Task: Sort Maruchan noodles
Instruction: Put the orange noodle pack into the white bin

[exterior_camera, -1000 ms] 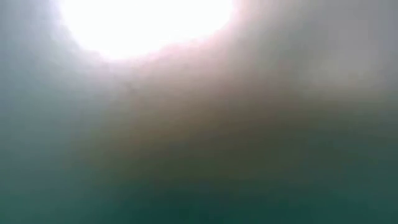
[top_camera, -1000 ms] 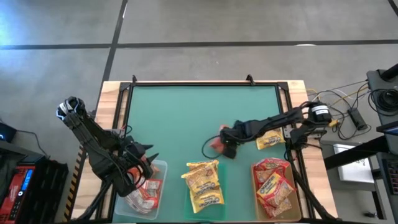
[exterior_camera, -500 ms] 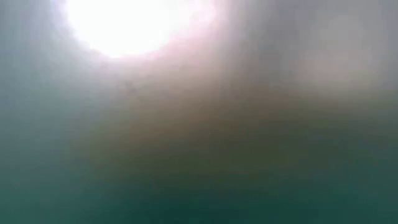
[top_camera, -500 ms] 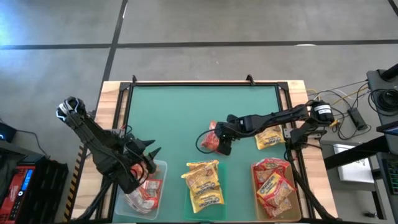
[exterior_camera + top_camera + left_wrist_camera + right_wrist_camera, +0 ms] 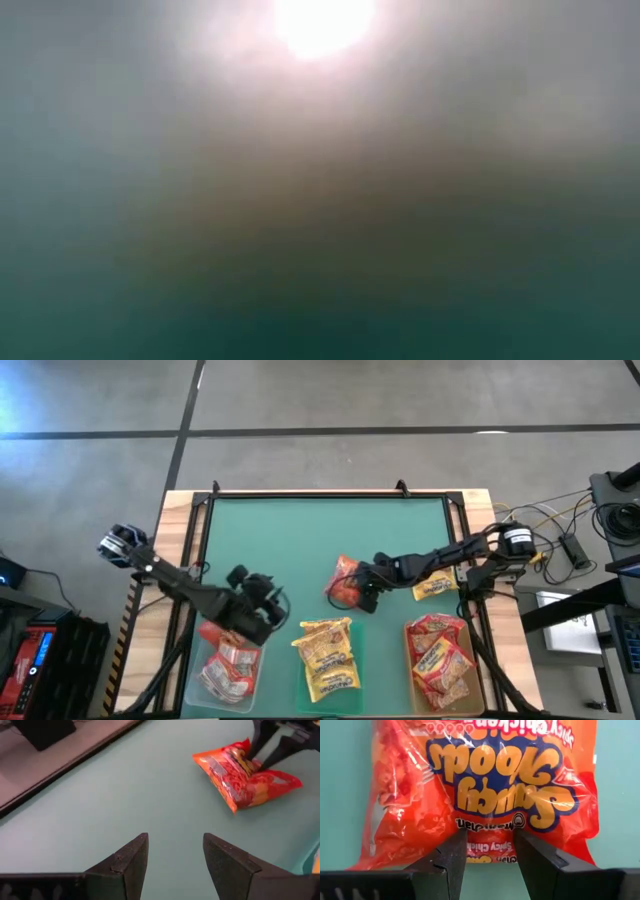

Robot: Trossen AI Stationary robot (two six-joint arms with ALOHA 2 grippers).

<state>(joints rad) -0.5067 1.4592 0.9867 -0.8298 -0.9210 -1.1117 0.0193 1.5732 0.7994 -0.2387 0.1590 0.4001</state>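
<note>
We find most Maruchan noodles already sorted into three trays [image 5: 258,628] at the near edge. Two remain on the green mat [image 5: 290,550]: a yellow packet [image 5: 436,585] and an orange-red packet [image 5: 345,582], under the right gripper's parted fingers. The left gripper [image 5: 272,600] stands open, empty.

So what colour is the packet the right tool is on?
Red-orange packet with a blue and yellow label, clearest in the right wrist view.
</note>
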